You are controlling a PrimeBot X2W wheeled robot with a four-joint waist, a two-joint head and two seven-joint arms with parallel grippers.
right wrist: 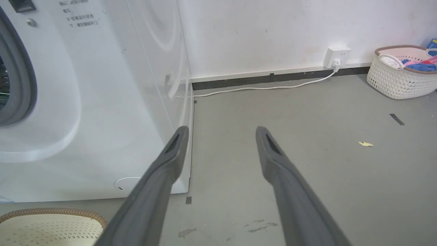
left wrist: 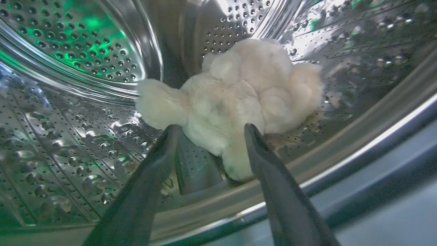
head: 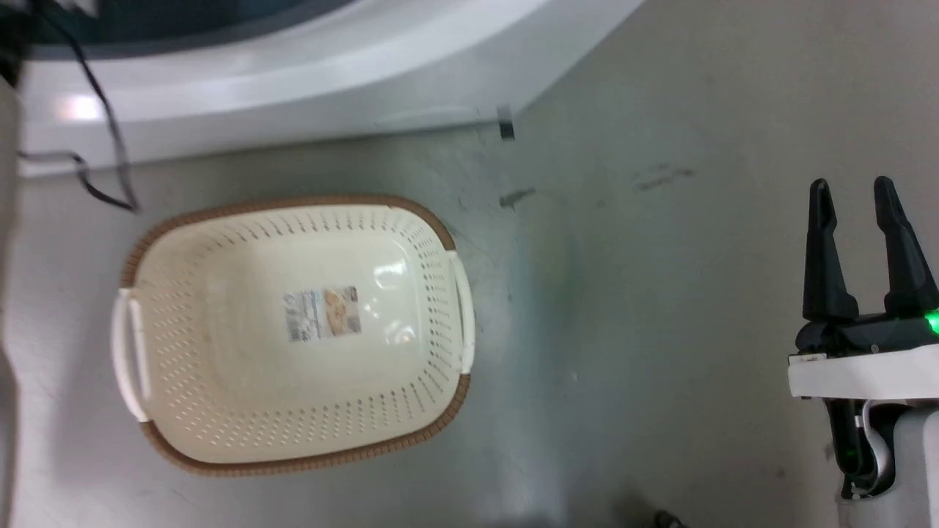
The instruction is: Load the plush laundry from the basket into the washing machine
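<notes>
The cream plush laundry (left wrist: 239, 99) lies inside the shiny perforated steel drum (left wrist: 68, 112) of the washing machine (head: 293, 73), near the drum's front lip. My left gripper (left wrist: 210, 128) is open just in front of the plush, its fingers apart and holding nothing. The cream basket (head: 242, 411) with the brown rim stands on the floor before the machine, holding nothing but its label; its corner (right wrist: 51, 222) shows in the right wrist view. My right gripper (head: 855, 192) hangs open over bare floor, far right of the basket. In the right wrist view its fingers (right wrist: 177, 147) point past the machine's white front (right wrist: 102, 102).
A black cable (head: 103, 147) hangs across the machine's front at the left. Against the far wall stand a wall socket with a white cord (right wrist: 336, 56) and a second white basket (right wrist: 399, 73) holding coloured clothes. Grey floor (right wrist: 307, 153) stretches to the right of the machine.
</notes>
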